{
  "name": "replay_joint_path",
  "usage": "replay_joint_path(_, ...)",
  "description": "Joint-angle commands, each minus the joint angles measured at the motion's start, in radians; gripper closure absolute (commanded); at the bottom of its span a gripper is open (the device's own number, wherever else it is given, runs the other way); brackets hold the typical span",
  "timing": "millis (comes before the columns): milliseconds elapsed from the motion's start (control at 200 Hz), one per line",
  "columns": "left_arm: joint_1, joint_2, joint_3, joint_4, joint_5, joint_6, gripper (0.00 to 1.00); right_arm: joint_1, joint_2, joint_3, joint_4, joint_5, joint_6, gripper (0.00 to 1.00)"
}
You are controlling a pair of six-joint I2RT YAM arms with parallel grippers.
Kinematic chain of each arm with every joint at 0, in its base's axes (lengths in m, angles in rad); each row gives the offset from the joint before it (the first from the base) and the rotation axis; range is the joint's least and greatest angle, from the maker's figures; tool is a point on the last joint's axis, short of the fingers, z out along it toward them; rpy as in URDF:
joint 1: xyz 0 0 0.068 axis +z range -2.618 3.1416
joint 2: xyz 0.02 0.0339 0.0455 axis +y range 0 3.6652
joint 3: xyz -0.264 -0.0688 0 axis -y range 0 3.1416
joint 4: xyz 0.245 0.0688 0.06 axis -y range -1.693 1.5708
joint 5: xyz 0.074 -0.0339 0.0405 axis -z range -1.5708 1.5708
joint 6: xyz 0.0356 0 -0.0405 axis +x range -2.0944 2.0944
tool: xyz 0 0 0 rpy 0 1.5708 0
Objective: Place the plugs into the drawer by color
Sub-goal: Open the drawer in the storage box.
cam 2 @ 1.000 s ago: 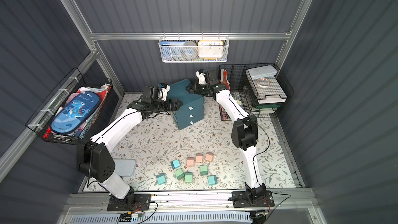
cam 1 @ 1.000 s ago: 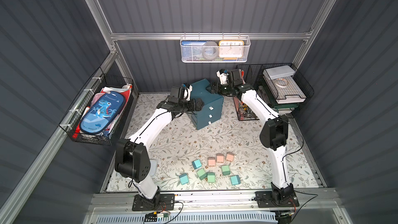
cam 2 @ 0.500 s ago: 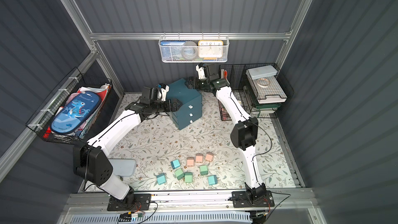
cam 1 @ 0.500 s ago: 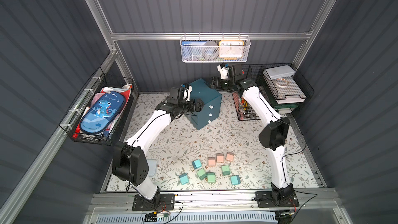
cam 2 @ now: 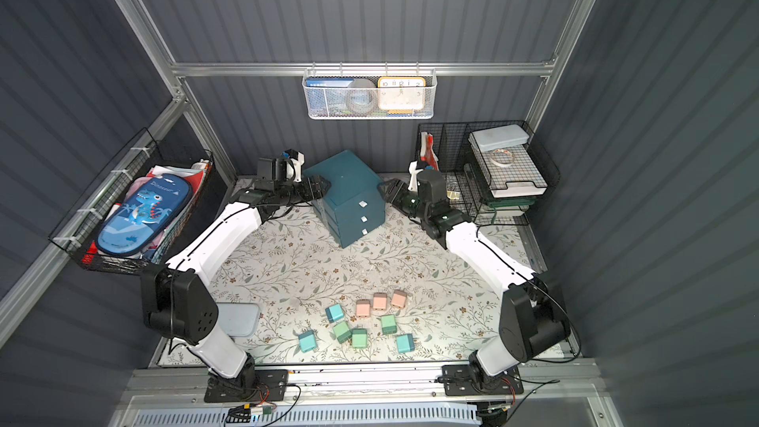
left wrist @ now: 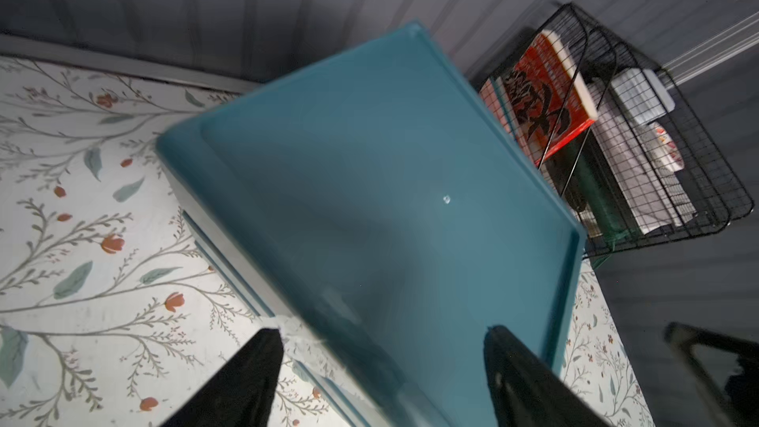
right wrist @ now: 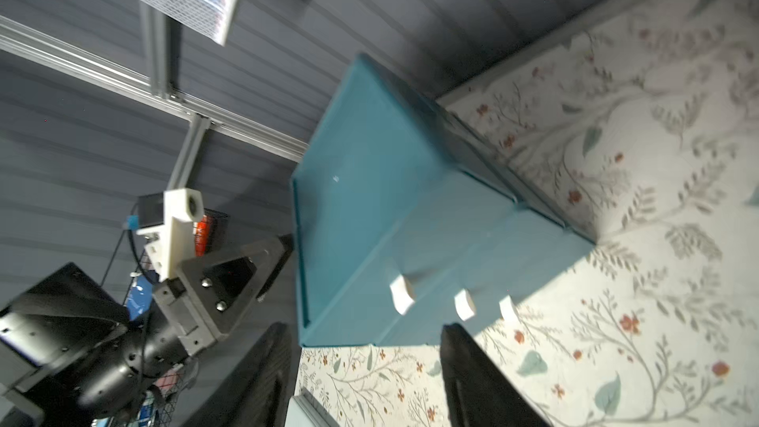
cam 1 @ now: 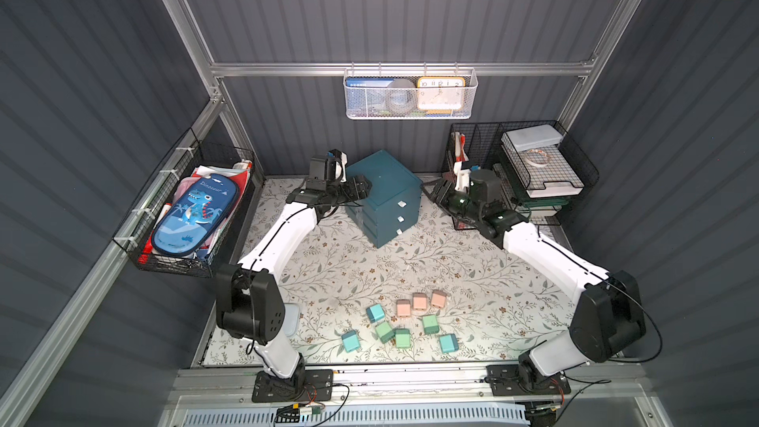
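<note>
The drawer (cam 1: 382,182) is a dark teal cabinet at the back of the floral mat, its three white pull tabs (right wrist: 402,293) facing front right. All drawers look closed. My left gripper (cam 1: 361,187) is open at its left top corner, fingers astride the top edge (left wrist: 382,330). My right gripper (cam 1: 431,194) hangs open just right of the cabinet, with only mat between its fingers (right wrist: 365,328). The plugs lie loose near the front: three pink (cam 1: 419,301), three blue (cam 1: 375,313) and three green (cam 1: 430,324).
Black wire racks (cam 1: 534,174) with trays and a red book stand at the back right, close behind my right wrist. A white mesh basket (cam 1: 410,94) hangs on the back wall. A black basket with a dinosaur case (cam 1: 193,215) is on the left wall. A pale lid (cam 2: 238,318) lies front left.
My right arm has swung from behind the cabinet's back top down to its right side, elbow now far out to the right. The left gripper has moved left and back to the cabinet's left side.
</note>
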Motion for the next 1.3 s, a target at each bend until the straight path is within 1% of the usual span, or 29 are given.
replay_joint_path(0, -0.003, -0.018, -0.022, 0.008, 0.038, -0.006, 0.21, 0.031, 0.011, -0.030, 0.176, -0.010, 0.137, 0.39)
replay_joint_path(65, -0.002, -0.019, -0.026, 0.011, 0.051, -0.001, 0.21, 0.036, 0.048, -0.046, 0.231, -0.031, 0.187, 0.43)
replay_joint_path(120, -0.003, -0.022, -0.029, 0.011, 0.066, 0.007, 0.21, 0.035, 0.080, -0.052, 0.273, -0.044, 0.222, 0.49)
replay_joint_path(295, -0.003, -0.030, -0.051, 0.022, 0.076, 0.009, 0.22, 0.036, 0.158, -0.016, 0.302, -0.081, 0.248, 0.52)
replay_joint_path(350, -0.003, -0.028, -0.053, 0.020, 0.074, 0.008, 0.22, 0.036, 0.175, -0.009, 0.309, -0.083, 0.261, 0.56)
replay_joint_path(545, -0.002, -0.019, -0.052, 0.015, 0.062, 0.011, 0.17, 0.036, 0.222, -0.012, 0.334, -0.112, 0.318, 0.61)
replay_joint_path(725, -0.002, -0.007, -0.048, 0.013, 0.064, 0.016, 0.16, 0.035, 0.275, -0.005, 0.391, -0.141, 0.367, 0.70)
replay_joint_path(1016, -0.002, 0.000, -0.042, 0.005, 0.054, 0.025, 0.15, 0.045, 0.286, 0.021, 0.399, -0.146, 0.376, 0.79)
replay_joint_path(1111, -0.002, 0.000, -0.043, 0.006, 0.053, 0.025, 0.15, 0.048, 0.283, 0.021, 0.396, -0.143, 0.374, 0.86)
replay_joint_path(1216, -0.002, 0.003, -0.041, 0.007, 0.052, 0.025, 0.15, 0.047, 0.281, 0.015, 0.391, -0.138, 0.366, 1.00)
replay_joint_path(1296, -0.001, 0.006, -0.041, 0.008, 0.049, 0.025, 0.14, 0.048, 0.264, 0.005, 0.380, -0.133, 0.352, 1.00)
